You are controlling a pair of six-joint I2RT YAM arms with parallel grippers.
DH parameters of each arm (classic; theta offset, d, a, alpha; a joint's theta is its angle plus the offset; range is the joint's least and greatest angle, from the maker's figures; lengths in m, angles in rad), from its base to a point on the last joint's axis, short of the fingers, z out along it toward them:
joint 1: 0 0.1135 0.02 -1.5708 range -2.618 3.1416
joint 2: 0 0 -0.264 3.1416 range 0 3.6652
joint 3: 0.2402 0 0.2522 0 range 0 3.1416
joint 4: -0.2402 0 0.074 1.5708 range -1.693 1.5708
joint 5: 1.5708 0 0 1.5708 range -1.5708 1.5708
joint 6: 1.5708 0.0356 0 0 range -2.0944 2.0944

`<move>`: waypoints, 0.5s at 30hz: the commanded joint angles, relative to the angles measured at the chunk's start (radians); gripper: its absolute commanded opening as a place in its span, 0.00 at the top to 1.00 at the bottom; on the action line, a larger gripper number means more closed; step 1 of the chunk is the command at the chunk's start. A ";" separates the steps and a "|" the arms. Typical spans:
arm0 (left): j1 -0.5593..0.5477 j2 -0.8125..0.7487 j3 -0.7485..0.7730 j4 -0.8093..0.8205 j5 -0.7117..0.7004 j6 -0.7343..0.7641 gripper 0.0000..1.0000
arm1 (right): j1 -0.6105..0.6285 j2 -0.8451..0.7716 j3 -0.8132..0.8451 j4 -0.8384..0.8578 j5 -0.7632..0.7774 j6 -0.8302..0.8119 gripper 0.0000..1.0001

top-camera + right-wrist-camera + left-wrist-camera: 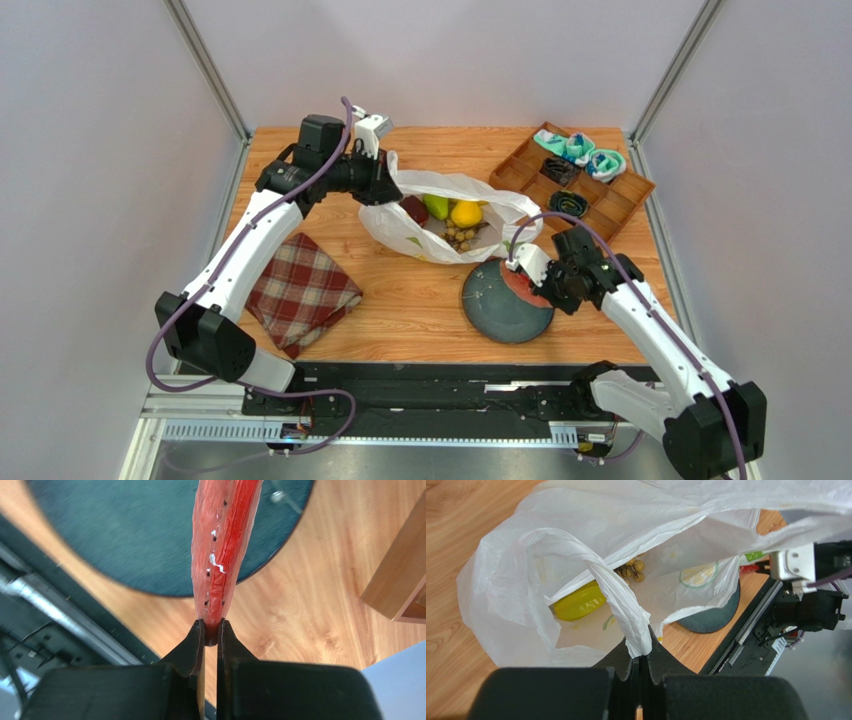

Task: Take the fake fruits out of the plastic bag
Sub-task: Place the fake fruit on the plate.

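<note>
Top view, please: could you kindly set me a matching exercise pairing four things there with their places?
1. watermelon slice
2. grape bunch
3. teal socks
4. plaid cloth

A. in the wooden tray
B. flat on the table
C. pinched in the right fingers, over the dark plate
D. inside the plastic bag

Pairs: 1-C, 2-D, 3-A, 4-B

Red black-seeded watermelon slice [222, 545], white bag [511, 575], red plaid cloth [302, 290]
</note>
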 commanded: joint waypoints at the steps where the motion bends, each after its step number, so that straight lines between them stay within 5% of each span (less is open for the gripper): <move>1: 0.004 -0.045 -0.034 -0.003 0.047 0.018 1.00 | -0.030 0.082 0.017 0.230 0.020 -0.015 1.00; 7: 0.004 -0.058 -0.066 0.008 0.071 0.014 1.00 | -0.032 0.189 0.008 0.278 0.020 -0.013 0.96; 13: 0.004 -0.053 -0.069 0.017 0.071 0.018 1.00 | -0.032 0.180 -0.009 0.301 0.057 0.036 0.57; 14: 0.004 -0.050 -0.069 0.018 0.074 0.013 1.00 | -0.032 0.162 -0.005 0.296 0.058 0.046 0.40; 15: 0.004 -0.045 -0.069 0.023 0.077 0.011 1.00 | -0.032 0.151 0.003 0.276 0.057 0.049 0.34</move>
